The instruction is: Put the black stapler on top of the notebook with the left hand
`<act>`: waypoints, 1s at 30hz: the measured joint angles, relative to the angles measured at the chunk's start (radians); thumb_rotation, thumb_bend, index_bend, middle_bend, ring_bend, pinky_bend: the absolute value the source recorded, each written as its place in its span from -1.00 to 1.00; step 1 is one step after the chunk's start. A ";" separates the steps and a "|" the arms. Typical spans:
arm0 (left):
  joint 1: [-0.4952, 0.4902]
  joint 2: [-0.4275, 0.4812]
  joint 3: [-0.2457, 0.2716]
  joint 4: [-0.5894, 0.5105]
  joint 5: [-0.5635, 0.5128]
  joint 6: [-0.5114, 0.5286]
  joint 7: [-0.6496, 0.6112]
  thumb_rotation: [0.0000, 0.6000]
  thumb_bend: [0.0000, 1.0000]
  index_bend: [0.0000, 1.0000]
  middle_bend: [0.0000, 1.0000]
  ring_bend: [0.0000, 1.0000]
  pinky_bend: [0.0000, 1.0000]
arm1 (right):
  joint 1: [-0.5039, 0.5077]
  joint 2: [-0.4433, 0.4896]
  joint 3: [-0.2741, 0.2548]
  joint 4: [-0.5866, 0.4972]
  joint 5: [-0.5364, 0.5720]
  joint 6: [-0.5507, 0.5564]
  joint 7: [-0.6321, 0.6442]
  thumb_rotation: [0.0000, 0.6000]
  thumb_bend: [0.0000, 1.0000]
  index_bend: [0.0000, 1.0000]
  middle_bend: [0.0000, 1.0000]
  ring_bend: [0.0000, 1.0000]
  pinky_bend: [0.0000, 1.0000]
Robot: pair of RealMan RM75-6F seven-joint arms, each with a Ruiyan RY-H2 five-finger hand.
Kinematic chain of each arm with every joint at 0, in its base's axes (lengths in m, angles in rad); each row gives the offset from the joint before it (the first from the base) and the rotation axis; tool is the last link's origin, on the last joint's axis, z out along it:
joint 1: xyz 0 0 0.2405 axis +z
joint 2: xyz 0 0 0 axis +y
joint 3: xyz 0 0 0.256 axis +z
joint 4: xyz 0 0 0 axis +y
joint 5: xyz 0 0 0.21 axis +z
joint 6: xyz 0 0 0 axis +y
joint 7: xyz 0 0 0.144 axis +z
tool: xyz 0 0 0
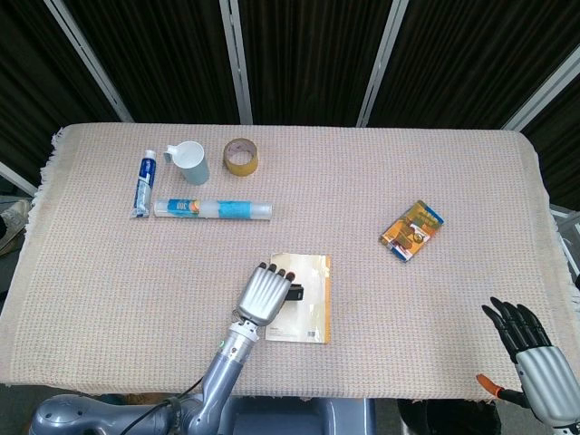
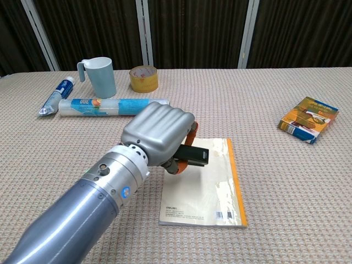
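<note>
At about 5 o'clock on the table (image 1: 435, 317), the right hand (image 1: 536, 355) sits at the near edge, fingers spread and holding nothing. The left hand (image 2: 159, 133) grips the black stapler (image 2: 193, 155) with fingers curled round it, over the notebook (image 2: 212, 190) – whether it touches the cover is unclear. Far off at 11 o'clock: a plastic roll (image 2: 113, 106), toothpaste (image 2: 56, 94), cup (image 2: 100, 76) and tape (image 2: 144, 78) – a snack box (image 2: 308, 119) lies at 2 o'clock

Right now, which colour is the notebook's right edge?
Orange, along the notebook; clearest in the chest view.
</note>
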 measured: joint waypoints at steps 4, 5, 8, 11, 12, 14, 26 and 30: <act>-0.036 -0.045 -0.023 0.070 -0.023 -0.027 0.003 1.00 -0.23 0.39 0.16 0.00 0.16 | -0.001 0.007 0.002 0.004 0.004 0.010 0.023 1.00 -0.86 -1.00 -1.00 -1.00 -1.00; -0.046 -0.057 -0.029 0.089 -0.029 -0.034 0.001 1.00 -0.23 0.35 0.15 0.00 0.16 | -0.001 0.008 0.003 0.006 0.004 0.011 0.028 1.00 -0.86 -1.00 -1.00 -1.00 -1.00; -0.070 -0.079 -0.041 0.131 -0.035 -0.048 -0.015 1.00 -0.24 0.28 0.14 -0.01 0.16 | 0.000 0.010 0.003 0.006 0.005 0.010 0.033 1.00 -0.86 -1.00 -1.00 -1.00 -1.00; -0.091 -0.096 -0.051 0.167 -0.032 -0.058 -0.042 1.00 -0.23 0.28 0.14 -0.01 0.16 | 0.001 0.011 0.003 0.006 0.006 0.008 0.034 1.00 -0.85 -1.00 -1.00 -1.00 -1.00; -0.097 -0.100 -0.054 0.174 -0.031 -0.062 -0.052 1.00 -0.23 0.28 0.14 -0.01 0.16 | 0.002 0.011 0.004 0.006 0.009 0.007 0.035 1.00 -0.86 -1.00 -1.00 -1.00 -1.00; -0.112 -0.109 -0.061 0.193 -0.026 -0.070 -0.075 1.00 -0.24 0.28 0.14 -0.01 0.16 | 0.004 0.012 0.006 0.006 0.015 0.003 0.038 1.00 -0.86 -1.00 -1.00 -1.00 -1.00; -0.209 -0.122 -0.070 0.274 -0.034 -0.102 -0.169 1.00 -0.25 0.28 0.13 -0.02 0.16 | 0.025 0.015 0.020 -0.007 0.053 -0.041 0.036 1.00 -0.86 -1.00 -1.00 -1.00 -1.00; -0.227 -0.122 -0.051 0.286 -0.070 -0.101 -0.176 1.00 -0.25 0.28 0.13 -0.02 0.16 | 0.026 0.018 0.022 -0.008 0.059 -0.043 0.042 1.00 -0.85 -1.00 -1.00 -1.00 -1.00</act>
